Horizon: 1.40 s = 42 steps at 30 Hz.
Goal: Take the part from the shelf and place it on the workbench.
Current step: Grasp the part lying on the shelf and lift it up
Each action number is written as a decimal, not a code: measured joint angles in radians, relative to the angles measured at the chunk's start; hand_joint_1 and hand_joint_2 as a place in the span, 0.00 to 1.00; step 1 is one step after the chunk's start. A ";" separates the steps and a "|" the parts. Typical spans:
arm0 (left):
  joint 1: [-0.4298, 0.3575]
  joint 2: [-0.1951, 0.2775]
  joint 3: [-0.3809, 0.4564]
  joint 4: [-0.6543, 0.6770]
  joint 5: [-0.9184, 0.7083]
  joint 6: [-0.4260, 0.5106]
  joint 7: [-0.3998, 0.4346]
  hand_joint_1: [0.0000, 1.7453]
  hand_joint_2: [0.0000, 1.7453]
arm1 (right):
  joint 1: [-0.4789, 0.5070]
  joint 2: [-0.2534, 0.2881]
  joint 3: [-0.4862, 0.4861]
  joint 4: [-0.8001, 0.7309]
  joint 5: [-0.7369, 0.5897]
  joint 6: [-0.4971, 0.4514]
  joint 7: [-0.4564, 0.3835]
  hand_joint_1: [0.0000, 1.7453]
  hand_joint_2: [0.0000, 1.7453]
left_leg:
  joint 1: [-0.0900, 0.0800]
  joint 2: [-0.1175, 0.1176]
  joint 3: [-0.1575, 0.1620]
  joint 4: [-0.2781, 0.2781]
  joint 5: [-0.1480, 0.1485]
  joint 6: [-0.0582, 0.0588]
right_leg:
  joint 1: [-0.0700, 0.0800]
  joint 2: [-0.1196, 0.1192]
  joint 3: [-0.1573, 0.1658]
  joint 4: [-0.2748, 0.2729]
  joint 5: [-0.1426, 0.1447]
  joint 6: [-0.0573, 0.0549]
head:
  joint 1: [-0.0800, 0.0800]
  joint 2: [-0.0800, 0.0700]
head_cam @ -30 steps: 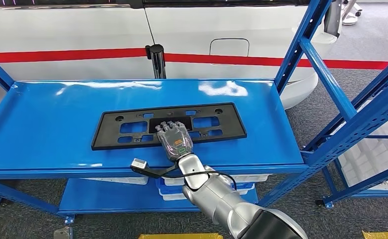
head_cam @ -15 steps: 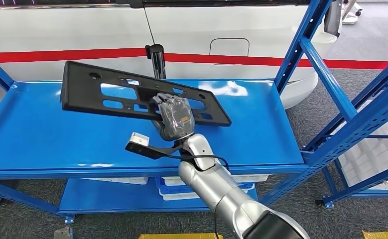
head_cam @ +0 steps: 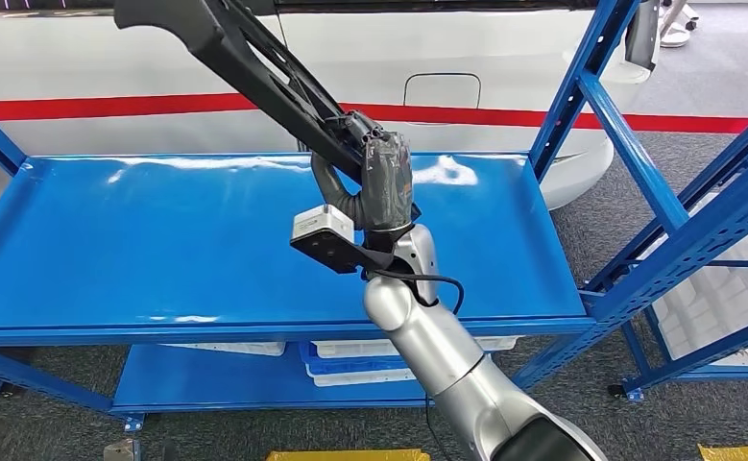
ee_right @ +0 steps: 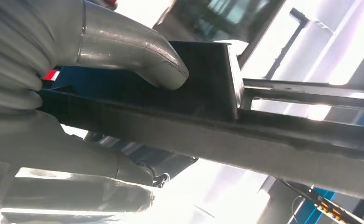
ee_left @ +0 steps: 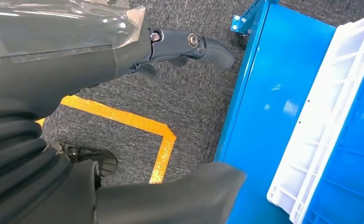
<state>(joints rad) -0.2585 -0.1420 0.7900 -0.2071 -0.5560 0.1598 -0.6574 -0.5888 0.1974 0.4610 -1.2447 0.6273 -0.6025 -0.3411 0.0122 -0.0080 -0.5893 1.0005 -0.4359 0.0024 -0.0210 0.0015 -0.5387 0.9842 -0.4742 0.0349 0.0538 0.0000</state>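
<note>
My right hand (head_cam: 381,178) grips the long black plastic part (head_cam: 240,58), a flat frame with cut-outs. The part is lifted well above the blue shelf (head_cam: 158,250) and tilts steeply, its far end rising toward the upper left of the head view. In the right wrist view the thumb (ee_right: 138,53) presses on the part (ee_right: 245,135), whose dark edge runs across the picture. My left hand (ee_left: 100,51) hangs beside the shelf's lower level, fingers apart, holding nothing.
The shelf's blue uprights (head_cam: 581,82) stand to the right. A white car is behind the shelf, beyond a red barrier belt. White and blue crates (ee_left: 339,140) sit on the lower level. Yellow tape (ee_left: 124,119) marks the grey carpet.
My right hand has lifted the part from the shelf top, raising and tilting it until its far end points up and left. The shelf top now lies bare.
</note>
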 joint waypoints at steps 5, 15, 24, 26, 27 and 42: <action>0.006 0.004 0.001 0.000 0.003 -0.036 -0.002 0.00 1.00 | 0.027 -0.017 0.005 -0.092 -0.234 0.130 -0.053 1.00 1.00 | 0.000 0.000 0.000 0.000 0.000 0.000 | 0.000 0.000 0.000 0.000 0.000 0.000 | 0.000 0.000; 0.015 0.012 -0.001 0.000 -0.019 -0.012 0.017 0.00 1.00 | 0.089 -0.066 0.020 -0.212 -0.467 0.268 -0.097 1.00 1.00 | 0.000 0.000 0.000 0.000 0.000 0.000 | 0.000 0.000 0.000 0.000 0.000 0.000 | 0.000 0.000; 0.029 0.016 0.000 0.000 -0.020 0.032 0.062 0.00 1.00 | 0.111 -0.085 0.039 -0.233 -0.470 0.277 -0.100 1.00 1.00 | 0.000 0.000 0.000 0.000 0.000 0.000 | 0.001 0.000 0.000 0.000 0.000 0.000 | 0.000 0.000; 0.037 0.017 0.000 0.000 -0.020 0.029 0.067 0.00 1.00 | 0.119 -0.086 0.048 -0.233 -0.472 0.279 -0.103 1.00 1.00 | 0.000 0.000 0.000 0.000 0.000 0.000 | 0.001 0.000 0.000 0.000 0.000 0.000 | 0.000 0.000; 0.041 0.018 0.001 0.000 -0.019 0.026 0.068 0.00 1.00 | 0.124 -0.086 0.053 -0.233 -0.473 0.279 -0.105 1.00 1.00 | 0.000 0.000 -0.001 0.000 0.000 0.000 | 0.001 0.000 0.000 0.000 0.000 0.000 | 0.000 0.000; 0.073 0.039 0.023 0.000 -0.007 -0.014 0.075 0.00 1.00 | 0.158 -0.088 0.091 -0.227 -0.521 0.278 -0.166 1.00 1.00 | -0.004 -0.001 -0.001 0.001 -0.001 0.001 | -0.003 0.000 0.000 -0.001 0.000 0.001 | 0.000 0.000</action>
<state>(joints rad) -0.1851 -0.1035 0.8125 -0.2071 -0.5634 0.1458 -0.5828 -0.4304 0.1095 0.5523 -1.4718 0.1067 -0.3242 -0.5071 0.0087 -0.0088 -0.5908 1.0019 -0.4369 0.0035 -0.0245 0.0012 -0.5390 0.9833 -0.4737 0.0358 0.0538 0.0000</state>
